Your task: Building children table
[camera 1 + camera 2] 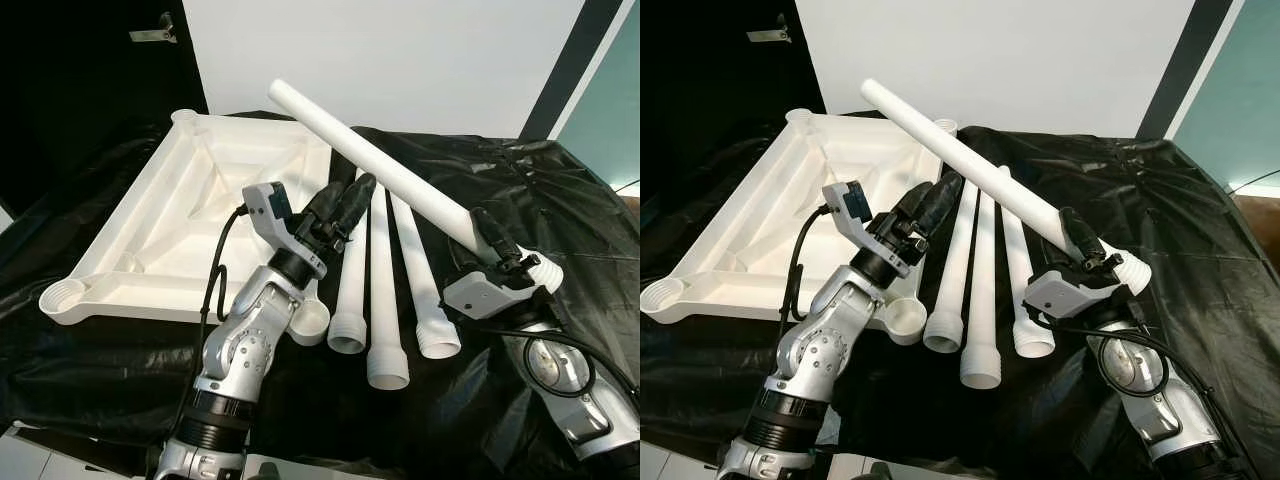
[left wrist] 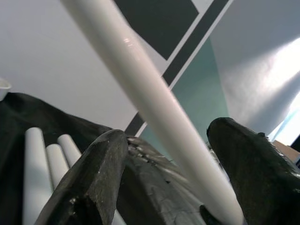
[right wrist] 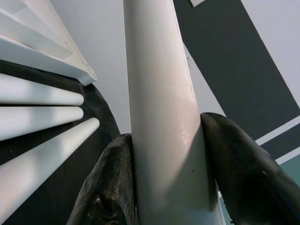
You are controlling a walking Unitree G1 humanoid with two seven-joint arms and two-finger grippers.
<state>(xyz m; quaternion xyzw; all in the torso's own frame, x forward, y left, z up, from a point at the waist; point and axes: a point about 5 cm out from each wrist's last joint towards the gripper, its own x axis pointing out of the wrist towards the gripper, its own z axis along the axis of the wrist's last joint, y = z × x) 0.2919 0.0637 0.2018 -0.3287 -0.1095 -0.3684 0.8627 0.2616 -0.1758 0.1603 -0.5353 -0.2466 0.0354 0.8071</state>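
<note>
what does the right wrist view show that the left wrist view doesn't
Right wrist view alone: the right gripper's fingers clamped against the lifted table leg, and a corner of the upturned white tabletop.

Left wrist view alone: the left gripper's fingers spread apart, the lifted leg passing between them with a gap on each side.

Both: that lifted leg, the three spare legs lying side by side on the black sheet, and the white wall with its dark stripe.

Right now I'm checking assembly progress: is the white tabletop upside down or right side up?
Upside down. The tabletop lies on the black sheet with its ribbed underside and corner leg sockets facing up.
</note>
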